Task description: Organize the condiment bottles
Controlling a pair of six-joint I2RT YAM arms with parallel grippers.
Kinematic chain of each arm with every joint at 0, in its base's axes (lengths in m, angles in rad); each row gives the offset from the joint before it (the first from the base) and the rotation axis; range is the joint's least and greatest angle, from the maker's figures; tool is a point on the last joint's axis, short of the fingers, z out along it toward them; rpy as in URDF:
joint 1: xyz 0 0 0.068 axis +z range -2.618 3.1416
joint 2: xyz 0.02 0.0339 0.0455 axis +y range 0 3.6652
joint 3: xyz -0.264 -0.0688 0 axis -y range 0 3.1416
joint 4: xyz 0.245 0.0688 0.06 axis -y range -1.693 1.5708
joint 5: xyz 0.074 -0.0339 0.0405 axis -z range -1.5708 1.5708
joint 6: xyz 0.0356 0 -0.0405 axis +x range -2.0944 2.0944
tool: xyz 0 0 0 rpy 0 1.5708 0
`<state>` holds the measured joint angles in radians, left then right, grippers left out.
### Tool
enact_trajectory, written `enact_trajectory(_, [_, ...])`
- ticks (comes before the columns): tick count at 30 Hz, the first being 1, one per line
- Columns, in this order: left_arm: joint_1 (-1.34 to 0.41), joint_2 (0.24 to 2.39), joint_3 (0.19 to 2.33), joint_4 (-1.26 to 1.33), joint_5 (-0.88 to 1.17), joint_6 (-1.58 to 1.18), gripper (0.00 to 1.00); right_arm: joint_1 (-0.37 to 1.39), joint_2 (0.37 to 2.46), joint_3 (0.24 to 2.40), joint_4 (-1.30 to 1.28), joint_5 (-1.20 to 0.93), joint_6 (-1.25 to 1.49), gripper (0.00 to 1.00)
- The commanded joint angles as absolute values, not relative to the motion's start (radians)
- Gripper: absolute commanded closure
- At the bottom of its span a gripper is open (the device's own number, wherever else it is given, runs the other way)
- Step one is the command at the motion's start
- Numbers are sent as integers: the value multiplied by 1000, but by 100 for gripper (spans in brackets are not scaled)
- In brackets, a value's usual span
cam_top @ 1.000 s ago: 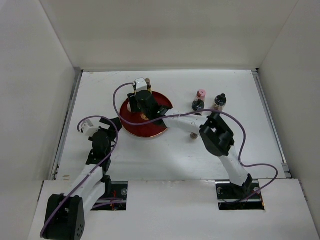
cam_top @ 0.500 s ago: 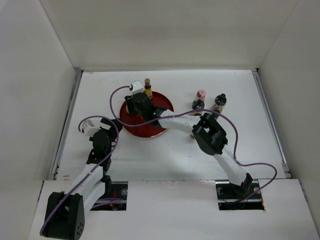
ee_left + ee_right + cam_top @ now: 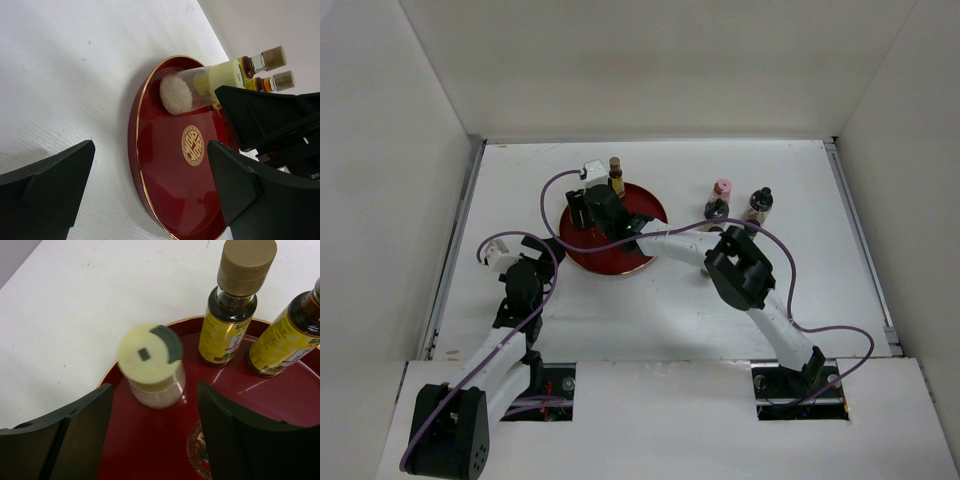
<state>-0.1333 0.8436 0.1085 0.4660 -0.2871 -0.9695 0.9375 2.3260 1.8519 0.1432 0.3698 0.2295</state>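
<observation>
Cream-white bottle (image 3: 151,365) stands upright on the round red tray (image 3: 150,450), near its rim, slightly blurred; first yellow-amber bottle (image 3: 231,315) and second yellow-amber bottle (image 3: 285,337) stand just beside it on the tray; right gripper (image 3: 155,390) spread wide around the cream-white bottle, gripping nothing; pink-capped bottle (image 3: 722,187), dark-capped shaker (image 3: 716,209) and another dark-capped shaker (image 3: 758,203) grouped on the table (image 3: 790,170), well apart from the tray; left gripper (image 3: 150,145) wide, holding nothing, near the tray.

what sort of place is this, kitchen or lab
Probably a robot lab cell, not a kitchen: plain white walls box in a white table, two arms bolted at its near edge, bottles staged on a red tray.
</observation>
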Motion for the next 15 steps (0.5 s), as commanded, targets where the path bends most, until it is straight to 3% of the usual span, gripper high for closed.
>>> enact_trajectory(1, [-131,839,121,495,-284,-971,0,944,2310,1873,227,373,255,26])
enact_trajectory(11, [-134,818,117,492,-288,-968,0,961,2096,1686,297,387,258,34])
enact_trajectory(15, [-137,831,121,492,-281,-968,0,961,1910,1487,362,414,273,58])
